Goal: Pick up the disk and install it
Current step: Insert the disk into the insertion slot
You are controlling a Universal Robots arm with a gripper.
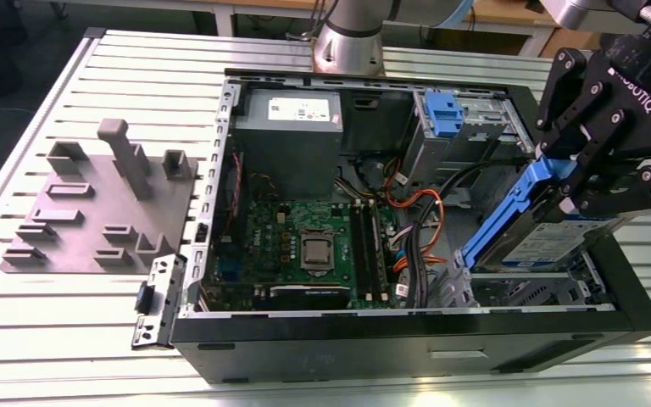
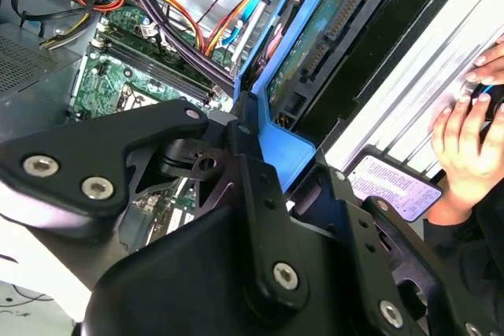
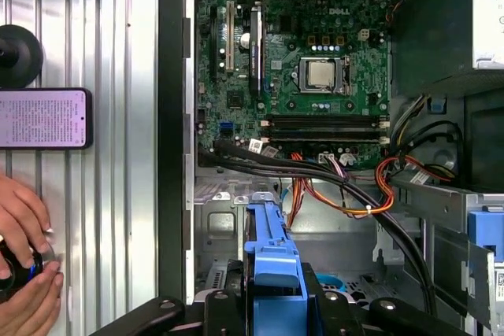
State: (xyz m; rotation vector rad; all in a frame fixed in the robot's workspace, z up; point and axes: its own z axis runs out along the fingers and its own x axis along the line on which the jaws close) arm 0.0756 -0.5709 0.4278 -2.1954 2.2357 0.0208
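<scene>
- Plainly, the gripper [image 1: 586, 191] is pinching the disk [image 1: 535, 242]. Its black fingers are pressed onto the top end of the blue frame, at about 3 o'clock in the exterior view.
- The disk hangs tilted over the drive bay [image 1: 529, 288] at roughly 4 o'clock in the computer case [image 1: 416, 326]. Its lower end dips toward the bay, but I cannot tell whether it touches the metal there.
- I judge the disk to be stiff and fairly heavy for its size, being a metal slab with a bare circuit face, seen in the second wrist view [image 2: 331, 21].
- It is probably fragile to knocks, so the circuit face and the connector edge are poor places to press.
- The blue plastic frame is the sensible hold, since it is less slick than the metal and has edges to clamp. Both wrist views show the gripper [image 2: 260, 155] closed on that frame [image 3: 268, 249].
- Gripped at one end, the long body may swing or twist if it catches the bay wall.
- Counted from 9 o'clock across to 3 o'clock in the exterior view:
  - one slatted desk [image 1: 31, 339]
  - one grey block plate [image 1: 88, 212]
  - one computer case
  - one power supply [image 1: 292, 127] at the case's 10 to 11 o'clock
  - one green main board [image 1: 303, 237]
  - one bundle of cables [image 1: 416, 212]
  - one disk
  - one gripper
- Outside the case, the first wrist view adds one phone [image 3: 43, 118] and a person's two hands [image 3: 22, 218] on the desk.
</scene>
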